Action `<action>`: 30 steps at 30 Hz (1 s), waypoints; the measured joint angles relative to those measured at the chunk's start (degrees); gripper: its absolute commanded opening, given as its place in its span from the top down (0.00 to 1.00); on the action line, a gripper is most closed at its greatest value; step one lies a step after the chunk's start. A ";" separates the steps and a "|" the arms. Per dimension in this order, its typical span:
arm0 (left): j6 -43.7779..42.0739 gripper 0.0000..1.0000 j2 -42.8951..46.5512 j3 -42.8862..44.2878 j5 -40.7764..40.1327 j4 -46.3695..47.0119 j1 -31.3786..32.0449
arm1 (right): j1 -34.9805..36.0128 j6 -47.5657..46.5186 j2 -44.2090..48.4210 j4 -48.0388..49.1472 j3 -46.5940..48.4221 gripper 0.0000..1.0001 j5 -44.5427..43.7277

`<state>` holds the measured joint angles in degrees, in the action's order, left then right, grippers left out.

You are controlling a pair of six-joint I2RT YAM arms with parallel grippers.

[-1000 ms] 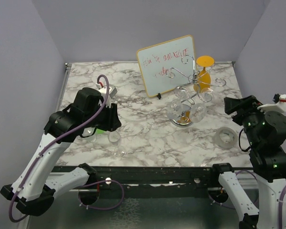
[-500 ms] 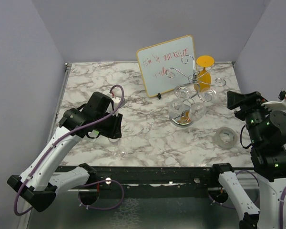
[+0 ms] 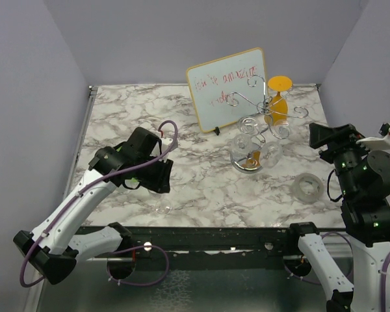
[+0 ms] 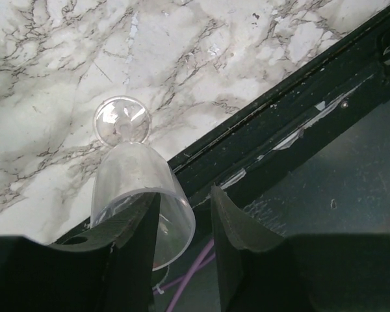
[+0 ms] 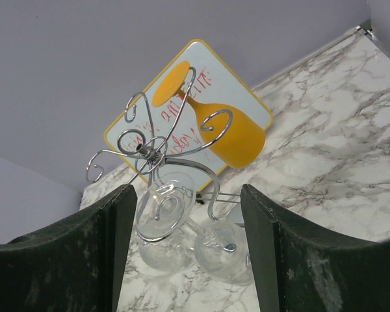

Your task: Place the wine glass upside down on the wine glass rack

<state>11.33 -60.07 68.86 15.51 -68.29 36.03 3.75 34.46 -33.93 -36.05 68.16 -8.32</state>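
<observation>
A clear wine glass (image 4: 135, 175) stands upright near the table's front edge, its foot (image 3: 162, 208) toward the table. My left gripper (image 4: 185, 198) is open at the bowl's mouth; its left finger (image 4: 133, 247) overlaps the rim and its right finger stands outside it. From above, the left gripper (image 3: 157, 179) covers the bowl. The silver wire wine glass rack (image 3: 260, 107) stands at the back right, also in the right wrist view (image 5: 157, 151). An orange glass (image 5: 229, 133) and two clear glasses (image 5: 182, 234) hang on it upside down. My right gripper (image 5: 187, 195) is open and empty, facing the rack from a distance.
A tilted whiteboard (image 3: 224, 88) with red writing stands behind the rack. Another clear glass object (image 3: 307, 186) lies on the marble at the right, near my right arm. The black table edge (image 4: 279, 110) runs just beside the standing glass.
My left arm has swung right and down toward the front edge, bringing its gripper onto the standing glass. The right arm lifted slightly a second ago and has held still since.
</observation>
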 measured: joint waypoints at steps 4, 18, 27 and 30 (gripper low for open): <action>-0.04 0.77 -1.25 0.00 -1.46 0.07 0.22 | 0.00 0.00 0.02 0.02 -0.28 0.30 0.02; -0.26 1.00 -4.37 5.90 -5.18 -0.07 1.11 | 0.00 -0.79 0.00 1.57 -0.33 0.31 2.38; 3.39 1.00 -3.74 10.12 -9.70 6.75 1.11 | 0.00 -2.38 -5.60 4.42 2.51 0.34 13.09; 6.05 1.00 -1.77 9.75 -12.28 11.30 1.11 | 0.00 -2.60 -7.93 5.49 4.46 0.34 17.00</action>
<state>17.39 -61.84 78.61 3.22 -56.99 37.15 3.75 31.86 -41.87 -30.57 72.62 8.69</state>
